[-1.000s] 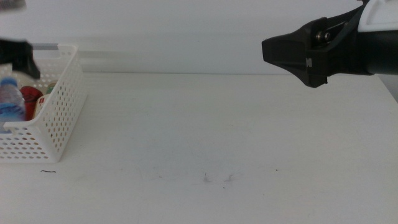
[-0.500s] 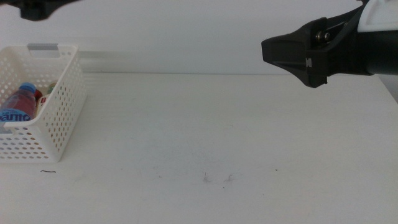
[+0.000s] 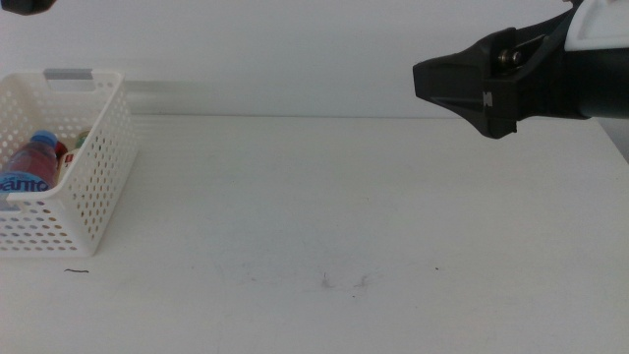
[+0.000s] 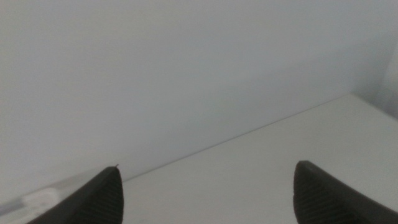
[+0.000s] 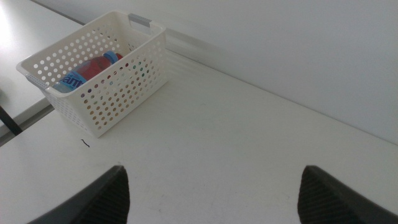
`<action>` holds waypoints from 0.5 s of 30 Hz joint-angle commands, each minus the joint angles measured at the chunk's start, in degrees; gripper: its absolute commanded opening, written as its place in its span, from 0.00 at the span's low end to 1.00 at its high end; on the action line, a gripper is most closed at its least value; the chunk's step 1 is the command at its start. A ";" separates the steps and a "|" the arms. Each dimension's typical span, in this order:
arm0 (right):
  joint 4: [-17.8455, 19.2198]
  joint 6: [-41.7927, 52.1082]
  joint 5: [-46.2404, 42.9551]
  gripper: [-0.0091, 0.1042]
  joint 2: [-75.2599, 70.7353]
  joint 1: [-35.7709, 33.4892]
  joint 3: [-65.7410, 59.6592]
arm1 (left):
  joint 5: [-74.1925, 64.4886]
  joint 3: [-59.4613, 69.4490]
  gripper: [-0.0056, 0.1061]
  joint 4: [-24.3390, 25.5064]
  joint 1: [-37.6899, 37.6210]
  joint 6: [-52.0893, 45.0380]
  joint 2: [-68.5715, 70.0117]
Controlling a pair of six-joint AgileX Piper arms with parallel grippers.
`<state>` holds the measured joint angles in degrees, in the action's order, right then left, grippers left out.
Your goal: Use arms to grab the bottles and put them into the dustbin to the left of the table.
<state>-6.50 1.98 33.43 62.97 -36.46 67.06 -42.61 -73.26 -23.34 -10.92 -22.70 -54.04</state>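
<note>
The left tool (image 3: pixel 25 6) is lifting out at the frame's upper left, released; the water bottle (image 3: pixel 28 166) is now lying in the dustbin (image 3: pixel 93 187). The right tool (image 3: pixel 462 84) is hovering released, upper right.

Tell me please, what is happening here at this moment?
Nothing is being held. The bottles lie inside the dustbin at the table's left end, and no bottle shows on the tabletop. The left gripper is raised with its jaws wide apart, seeing only the wall and the table's edge. The right gripper, also open and empty, hangs above the table's right side, facing the dustbin.
</note>
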 commanded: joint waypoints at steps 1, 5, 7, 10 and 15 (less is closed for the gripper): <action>0.11 0.42 -0.38 0.84 -0.21 -0.05 -0.13 | 1.04 0.05 0.89 3.41 -0.45 0.17 0.36; 0.11 0.42 -0.38 0.84 -0.21 -0.05 -0.13 | 1.66 0.76 0.89 11.32 -0.58 14.04 3.01; 0.11 0.42 -0.38 0.84 -0.21 -0.05 -0.13 | 2.70 1.39 0.89 13.46 -0.58 17.97 4.45; 0.11 0.42 -0.38 0.84 -0.21 -0.05 -0.13 | 4.00 1.50 0.89 14.75 -0.58 18.23 5.45; 0.11 0.42 -0.38 0.84 -0.21 -0.05 -0.13 | 5.57 1.50 0.89 14.89 -0.58 18.23 5.45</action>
<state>-6.50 1.98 33.43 62.97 -36.46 67.06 -38.16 -71.95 -8.72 -11.29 -5.37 -48.62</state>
